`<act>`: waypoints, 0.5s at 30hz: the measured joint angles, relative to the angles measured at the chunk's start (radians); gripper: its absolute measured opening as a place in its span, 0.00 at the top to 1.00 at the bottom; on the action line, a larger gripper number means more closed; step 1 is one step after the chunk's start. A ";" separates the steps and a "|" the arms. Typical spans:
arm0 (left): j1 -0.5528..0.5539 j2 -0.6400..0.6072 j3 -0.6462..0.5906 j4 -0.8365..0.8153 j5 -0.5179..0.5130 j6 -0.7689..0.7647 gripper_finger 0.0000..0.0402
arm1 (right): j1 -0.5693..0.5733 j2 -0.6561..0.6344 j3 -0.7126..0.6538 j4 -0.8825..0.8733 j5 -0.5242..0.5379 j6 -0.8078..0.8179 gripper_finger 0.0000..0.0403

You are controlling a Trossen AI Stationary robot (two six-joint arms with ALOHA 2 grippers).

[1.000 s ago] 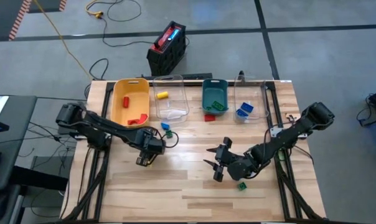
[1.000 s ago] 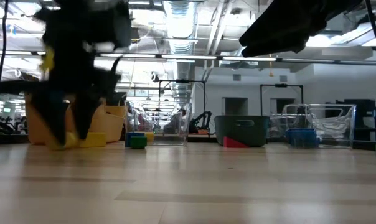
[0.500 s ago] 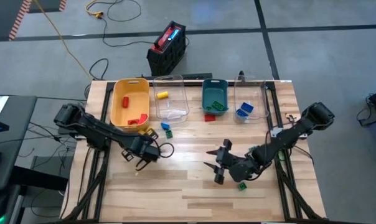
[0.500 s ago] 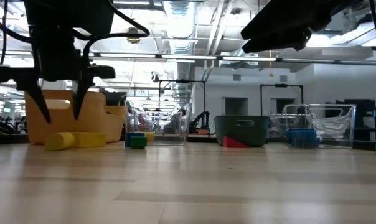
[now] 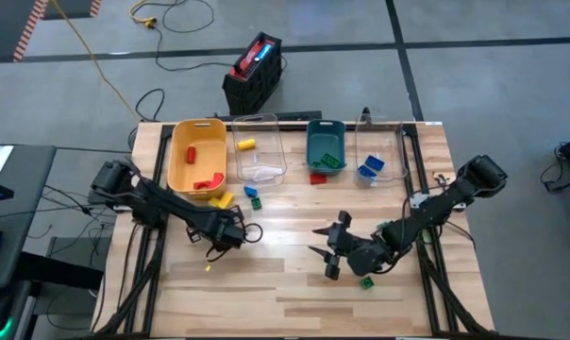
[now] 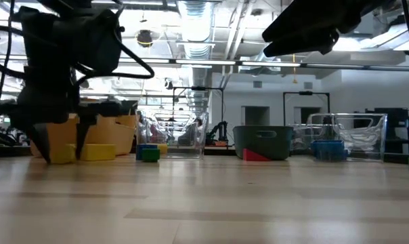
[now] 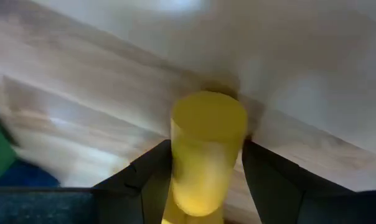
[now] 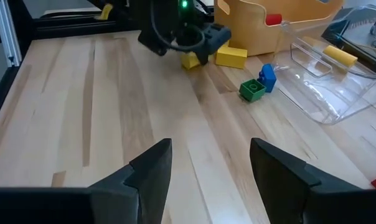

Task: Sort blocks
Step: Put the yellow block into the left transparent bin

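My left gripper is low over the table's left half, open, its fingers standing on either side of a yellow cylinder block that lies on the wood. The low view shows that cylinder between the fingertips, and whether they touch it I cannot tell. A yellow brick lies beside it. A green block and a blue block lie near the clear bin. My right gripper hovers open near the table's middle, with another green block by its arm. A red block lies before the teal bin.
Along the far edge stand a yellow bin with red blocks, a clear bin with a yellow block, a teal bin with a green block, and a second clear bin with blue ones. A black case sits on the floor beyond.
My left gripper rose from the yellow cylinder, leaving it lying on the table, then came down again with its fingers on either side of the block. The right arm kept still.
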 joint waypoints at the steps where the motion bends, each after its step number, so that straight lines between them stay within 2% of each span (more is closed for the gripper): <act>1: 0.000 0.010 0.002 0.012 -0.004 0.013 0.53 | 0.000 0.000 0.000 0.000 0.000 0.000 0.43; 6: 0.007 0.048 0.006 0.004 0.003 0.012 0.56 | 0.000 0.000 0.000 -0.001 0.000 0.000 0.43; 11: 0.014 0.060 0.006 -0.008 0.033 -0.019 0.69 | 0.000 0.000 0.000 -0.001 0.000 0.000 0.43; 15: 0.011 0.063 0.032 -0.025 0.027 -0.098 0.69 | 0.000 0.000 0.000 -0.002 0.000 0.000 0.43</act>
